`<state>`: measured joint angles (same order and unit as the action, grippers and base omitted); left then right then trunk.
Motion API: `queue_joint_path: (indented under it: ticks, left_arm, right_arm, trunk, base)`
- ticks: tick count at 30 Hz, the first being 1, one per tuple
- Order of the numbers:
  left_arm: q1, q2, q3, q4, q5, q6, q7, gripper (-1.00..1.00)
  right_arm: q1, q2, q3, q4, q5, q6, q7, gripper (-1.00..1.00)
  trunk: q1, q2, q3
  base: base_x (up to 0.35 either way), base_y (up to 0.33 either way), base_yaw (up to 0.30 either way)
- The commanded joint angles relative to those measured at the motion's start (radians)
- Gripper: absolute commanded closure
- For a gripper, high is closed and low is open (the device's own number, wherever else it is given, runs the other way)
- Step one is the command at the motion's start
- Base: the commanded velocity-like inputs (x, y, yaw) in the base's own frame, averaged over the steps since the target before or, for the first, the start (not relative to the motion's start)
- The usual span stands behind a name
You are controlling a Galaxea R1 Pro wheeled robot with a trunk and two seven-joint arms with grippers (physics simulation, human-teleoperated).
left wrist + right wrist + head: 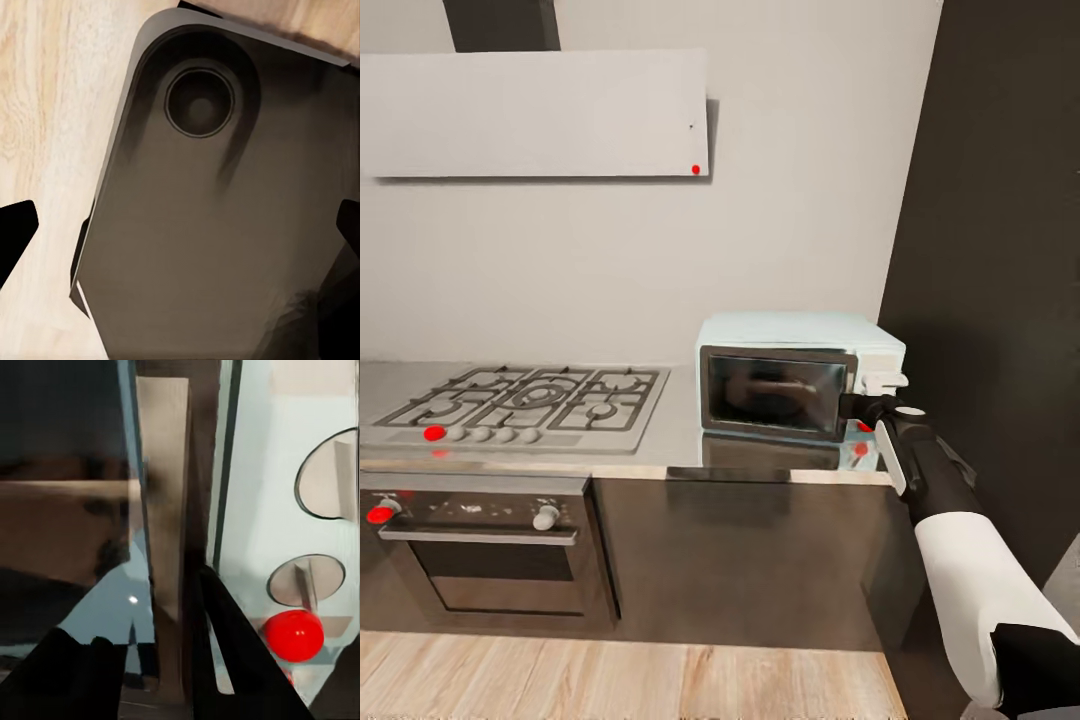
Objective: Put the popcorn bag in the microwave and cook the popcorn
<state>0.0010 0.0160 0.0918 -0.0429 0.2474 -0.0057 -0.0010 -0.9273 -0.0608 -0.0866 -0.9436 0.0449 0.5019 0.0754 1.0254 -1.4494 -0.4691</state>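
Silver hob (530,405) sits at 9 o'clock on the grey counter (680,420). Mint microwave (795,375) stands at 3 o'clock, door shut. Right fingers (857,405) touch its door edge; I cannot tell their gap.

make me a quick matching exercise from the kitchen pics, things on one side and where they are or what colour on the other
Things:
1. microwave
2. hob
3. oven
4. right gripper

Descriptions:
A. under the countertop, with a bar handle
B. pale mint-blue box with a dark glass door
C. at the right edge of the microwave door
D. silver, with black grates, left on the countertop

Pairs: 1-B, 2-D, 3-A, 4-C
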Motion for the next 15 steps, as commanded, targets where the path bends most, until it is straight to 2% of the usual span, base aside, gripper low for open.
queue_joint_path:
  ticks: [1,8,15]
  left_arm:
    - [0.000,0.000,0.008,-0.002,-0.001,0.000,0.000,-1.00]
    - [0.000,-0.001,0.007,-0.002,-0.002,0.000,0.000,-1.00]
    - [0.000,0.000,0.007,-0.002,0.000,0.000,-0.002,-1.00]
  right_arm:
    - [-0.001,-0.001,-0.004,-0.001,0.028,0.004,0.001,1.00]
    - [-0.001,0.001,-0.003,-0.001,0.030,0.004,0.002,1.00]
    - [-0.001,0.001,-0.003,-0.001,0.029,0.004,0.003,1.00]
  trunk:
    - [0.000,-0.001,-0.001]
    - [0.000,-0.001,-0.001]
    - [0.000,-0.001,-0.001]
  base:
    - [-0.262,0.000,0.000]
    - [-0.310,0.000,0.000]
    - [-0.103,0.000,0.000]
